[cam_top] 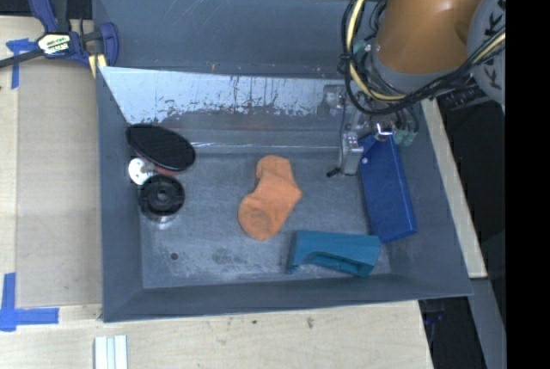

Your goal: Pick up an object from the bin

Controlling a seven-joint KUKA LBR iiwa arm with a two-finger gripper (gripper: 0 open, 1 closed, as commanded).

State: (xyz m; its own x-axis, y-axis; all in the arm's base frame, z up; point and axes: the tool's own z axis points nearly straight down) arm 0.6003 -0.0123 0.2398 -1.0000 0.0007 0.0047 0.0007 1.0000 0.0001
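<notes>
My gripper (pixel 350 152) hangs low at the right side of the bin, under the arm's orange dome and just left of a dark blue flat box (pixel 386 191) that leans along the right wall. An orange, soft, sock-like lump (pixel 269 197) lies in the middle of the bin floor, down and to the left of the gripper and apart from it. A teal block-shaped thing (pixel 335 251) rests near the front wall, below the gripper. Nothing shows in the gripper.
At the left of the bin lie a black oval brush-like thing (pixel 161 147), a small white piece (pixel 137 172) and a black round lid or cap (pixel 161 197). The back wall slopes up behind the gripper.
</notes>
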